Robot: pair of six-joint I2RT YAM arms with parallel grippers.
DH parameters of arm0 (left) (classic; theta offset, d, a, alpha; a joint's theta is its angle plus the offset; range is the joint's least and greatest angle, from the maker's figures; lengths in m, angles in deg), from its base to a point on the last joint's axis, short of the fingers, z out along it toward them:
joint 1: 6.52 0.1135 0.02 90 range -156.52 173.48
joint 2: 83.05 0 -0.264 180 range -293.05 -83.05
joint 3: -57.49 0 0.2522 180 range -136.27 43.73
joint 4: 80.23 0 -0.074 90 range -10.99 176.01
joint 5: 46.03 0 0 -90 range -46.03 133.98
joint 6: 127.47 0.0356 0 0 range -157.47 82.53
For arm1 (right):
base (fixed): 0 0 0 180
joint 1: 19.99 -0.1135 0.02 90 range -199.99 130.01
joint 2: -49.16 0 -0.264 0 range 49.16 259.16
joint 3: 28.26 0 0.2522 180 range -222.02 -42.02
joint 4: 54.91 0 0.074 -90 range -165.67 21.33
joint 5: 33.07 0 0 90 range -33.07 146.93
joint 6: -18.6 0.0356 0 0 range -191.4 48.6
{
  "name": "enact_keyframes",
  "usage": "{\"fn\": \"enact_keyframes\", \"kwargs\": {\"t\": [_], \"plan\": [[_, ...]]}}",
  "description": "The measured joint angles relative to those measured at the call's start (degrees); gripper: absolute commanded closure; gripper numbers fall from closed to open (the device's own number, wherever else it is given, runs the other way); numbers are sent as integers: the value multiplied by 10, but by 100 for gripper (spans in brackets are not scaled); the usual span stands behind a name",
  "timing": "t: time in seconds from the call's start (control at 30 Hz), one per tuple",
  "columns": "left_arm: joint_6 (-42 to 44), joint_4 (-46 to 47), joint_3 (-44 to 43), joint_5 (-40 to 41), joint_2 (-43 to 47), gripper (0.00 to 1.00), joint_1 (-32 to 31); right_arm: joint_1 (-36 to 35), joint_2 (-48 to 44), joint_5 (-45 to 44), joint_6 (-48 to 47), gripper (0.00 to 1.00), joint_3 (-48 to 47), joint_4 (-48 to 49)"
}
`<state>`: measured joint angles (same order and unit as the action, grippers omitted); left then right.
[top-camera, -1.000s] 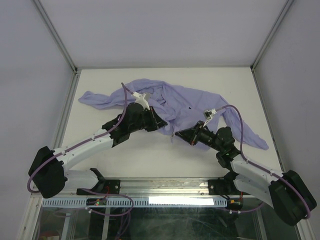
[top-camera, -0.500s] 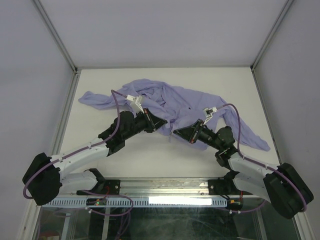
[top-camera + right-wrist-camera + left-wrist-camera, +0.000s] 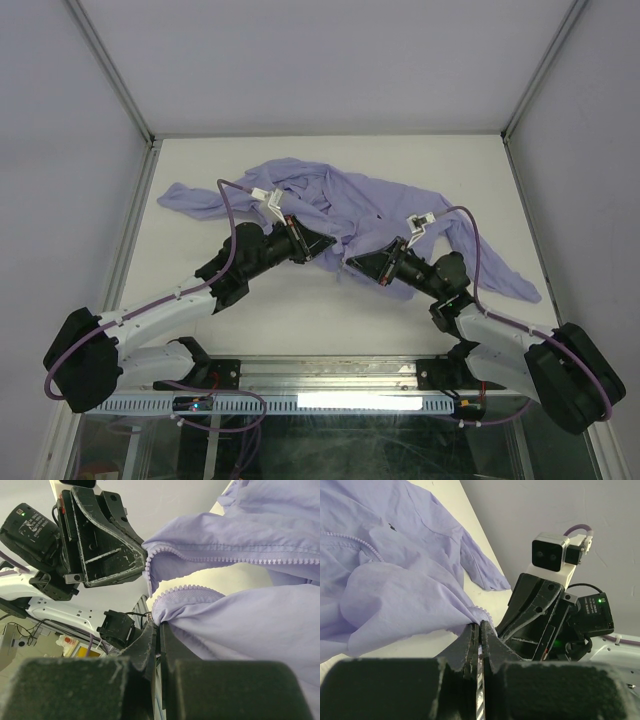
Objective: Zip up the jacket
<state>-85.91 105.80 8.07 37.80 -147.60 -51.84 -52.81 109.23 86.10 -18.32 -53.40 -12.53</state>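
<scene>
Both my grippers clamp the jacket (image 3: pixel 390 205) at its near hem. The lavender garment lies crumpled across the far half of the white bench (image 3: pixel 300 310). My left gripper (image 3: pixel 325 246) is closed tight on one front edge. My right gripper (image 3: pixel 349 262) is pinched on the opposite edge just beside it, the two tips nearly touching above the bench. The wrist views show a row of zipper teeth (image 3: pixel 260 559) running into each pair of closed fingers, and the fabric is lifted well off the surface there. One sleeve (image 3: pixel 190 198) trails toward the far left, and a second sleeve (image 3: pixel 505 275) runs toward the right edge. A small dark mark (image 3: pixel 381 213) shows on the chest panel, beyond my right gripper.
</scene>
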Motion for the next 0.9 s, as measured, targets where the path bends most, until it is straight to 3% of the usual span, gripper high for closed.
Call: {"fn": "enact_keyframes", "kwargs": {"t": [0.9], "plan": [[-1,0,0,-18,0,100,0,0,0,-30,11,100,0,37]]}}
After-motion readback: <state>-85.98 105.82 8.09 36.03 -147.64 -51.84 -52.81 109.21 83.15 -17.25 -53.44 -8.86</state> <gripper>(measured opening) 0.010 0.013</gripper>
